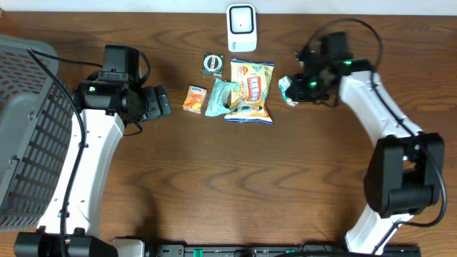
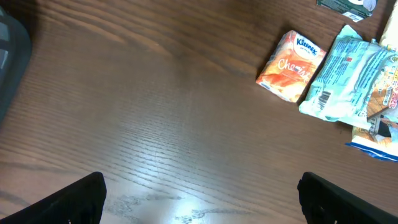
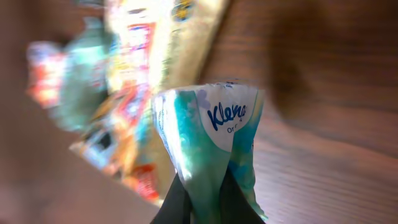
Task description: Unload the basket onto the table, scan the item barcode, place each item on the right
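Right end effector (image 3: 198,204) was clamped on the tissue pack (image 1: 287,88), right of the chip bag (image 1: 251,91) and below-right of the scanner (image 1: 241,27). Left end effector (image 1: 161,101) stood wide open, empty. The barcode face likely needs turning squarely toward the scanner, with a firm grip on the soft wrap.

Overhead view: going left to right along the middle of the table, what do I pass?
gray basket → open left hand → orange tissue pack → teal packet → yellow snack bag → teal-and-white tissue pack, pinched in the shut right hand.
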`<action>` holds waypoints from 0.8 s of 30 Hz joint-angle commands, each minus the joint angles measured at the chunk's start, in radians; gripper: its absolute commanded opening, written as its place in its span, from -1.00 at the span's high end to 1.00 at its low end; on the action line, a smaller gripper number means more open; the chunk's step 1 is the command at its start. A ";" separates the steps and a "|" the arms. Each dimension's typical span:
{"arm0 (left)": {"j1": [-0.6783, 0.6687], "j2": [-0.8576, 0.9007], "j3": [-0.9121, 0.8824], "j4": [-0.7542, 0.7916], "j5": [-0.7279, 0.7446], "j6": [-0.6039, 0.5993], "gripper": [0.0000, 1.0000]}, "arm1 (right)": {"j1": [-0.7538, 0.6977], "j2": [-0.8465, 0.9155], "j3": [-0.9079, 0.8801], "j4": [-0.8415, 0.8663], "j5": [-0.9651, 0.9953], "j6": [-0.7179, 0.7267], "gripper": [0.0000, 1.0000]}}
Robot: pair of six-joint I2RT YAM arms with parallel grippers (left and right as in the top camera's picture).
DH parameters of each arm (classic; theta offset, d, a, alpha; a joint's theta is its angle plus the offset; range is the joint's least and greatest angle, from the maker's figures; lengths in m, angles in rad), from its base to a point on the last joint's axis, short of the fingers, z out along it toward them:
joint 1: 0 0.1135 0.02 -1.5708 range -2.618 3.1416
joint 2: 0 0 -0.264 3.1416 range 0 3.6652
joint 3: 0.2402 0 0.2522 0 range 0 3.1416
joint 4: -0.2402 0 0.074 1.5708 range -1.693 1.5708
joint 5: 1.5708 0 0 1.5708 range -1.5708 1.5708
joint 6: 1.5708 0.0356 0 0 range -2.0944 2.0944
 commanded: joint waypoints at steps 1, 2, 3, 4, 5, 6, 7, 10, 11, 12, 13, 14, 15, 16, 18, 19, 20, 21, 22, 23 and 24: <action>0.000 0.005 0.004 -0.003 -0.013 0.005 -0.95 | -0.044 0.057 -0.060 0.005 -0.392 -0.051 0.97; 0.000 0.005 0.004 -0.003 -0.013 0.005 -0.95 | -0.056 0.069 -0.075 0.008 -0.416 -0.051 0.97; 0.000 0.005 0.004 -0.003 -0.013 0.005 -0.95 | -0.068 0.081 -0.091 0.011 -0.440 -0.051 0.98; 0.000 0.005 0.004 -0.003 -0.013 0.005 -0.95 | -0.080 0.093 -0.109 0.017 -0.465 -0.051 0.98; 0.000 0.005 0.004 -0.003 -0.013 0.005 -0.96 | -0.093 0.101 -0.126 0.024 -0.488 -0.051 0.98; 0.000 0.005 0.004 -0.003 -0.013 0.005 -0.95 | -0.113 0.113 -0.143 0.032 -0.508 -0.051 0.98; 0.000 0.005 0.004 -0.003 -0.013 0.005 -0.95 | -0.129 0.115 -0.153 0.033 -0.510 -0.051 0.98; 0.000 0.005 0.004 -0.003 -0.013 0.005 -0.96 | -0.187 0.119 -0.169 0.039 -0.455 -0.051 0.98; 0.000 0.005 0.004 -0.003 -0.013 0.005 -0.96 | -0.210 0.119 -0.171 0.040 -0.444 -0.051 0.95; 0.000 0.005 0.004 -0.003 -0.013 0.005 -0.96 | -0.226 0.119 -0.171 0.040 -0.433 -0.051 0.91; 0.000 0.005 0.004 -0.003 -0.013 0.005 -0.96 | -0.247 0.119 -0.171 0.040 -0.416 -0.051 0.83; 0.000 0.005 0.004 -0.003 -0.013 0.005 -0.96 | -0.275 0.119 -0.170 0.039 -0.376 -0.051 0.56; 0.000 0.005 0.004 -0.003 -0.013 0.005 -0.96 | -0.286 0.119 -0.170 0.034 -0.349 -0.051 0.39; 0.000 0.005 0.004 -0.003 -0.013 0.005 -0.95 | -0.304 0.119 -0.170 0.018 -0.271 -0.049 0.12; 0.000 0.005 0.004 -0.003 -0.013 0.005 -0.96 | -0.312 0.118 -0.169 -0.002 -0.186 -0.039 0.12; 0.000 0.005 0.004 -0.003 -0.013 0.005 -0.96 | -0.312 0.118 -0.167 -0.011 -0.153 -0.039 0.11; 0.000 0.005 0.004 -0.003 -0.013 0.005 -0.96 | -0.312 0.118 -0.158 -0.031 -0.108 -0.039 0.09; 0.000 0.005 0.004 -0.003 -0.013 0.005 -0.96 | -0.312 0.118 -0.148 -0.051 -0.074 -0.039 0.08; 0.000 0.005 0.004 -0.003 -0.013 0.005 -0.95 | -0.311 0.118 -0.130 -0.081 -0.035 -0.039 0.08; 0.000 0.005 0.004 -0.003 -0.013 0.005 -0.96 | -0.311 0.118 -0.114 -0.105 -0.010 -0.039 0.07; 0.000 0.005 0.004 -0.003 -0.013 0.005 -0.96 | -0.311 0.118 -0.093 -0.134 0.012 -0.039 0.07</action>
